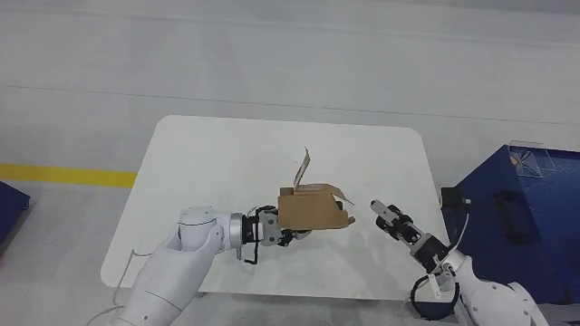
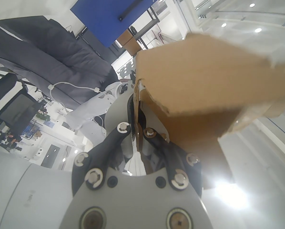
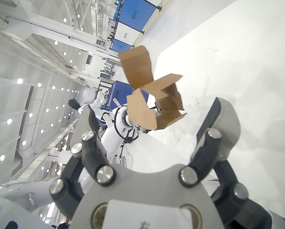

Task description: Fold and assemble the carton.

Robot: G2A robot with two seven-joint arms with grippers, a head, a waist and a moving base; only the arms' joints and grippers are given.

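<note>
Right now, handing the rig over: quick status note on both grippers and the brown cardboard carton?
Left gripper: shut on one wall of the brown cardboard carton, holding it over the near part of the white table.
Right gripper: open, empty, beside the carton and apart from it.
Done: carton body opened into a box shape.
Left: end flaps splay outward, unfolded; fold and tuck them.

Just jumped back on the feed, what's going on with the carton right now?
The left gripper has its jaws shut on one end of the brown carton, holding it over the white table. The carton is only partly formed: several flaps at its other end stand open and splayed. The right gripper, jaws open and empty, sits beside that open end, pointing at it but not touching it.
</note>
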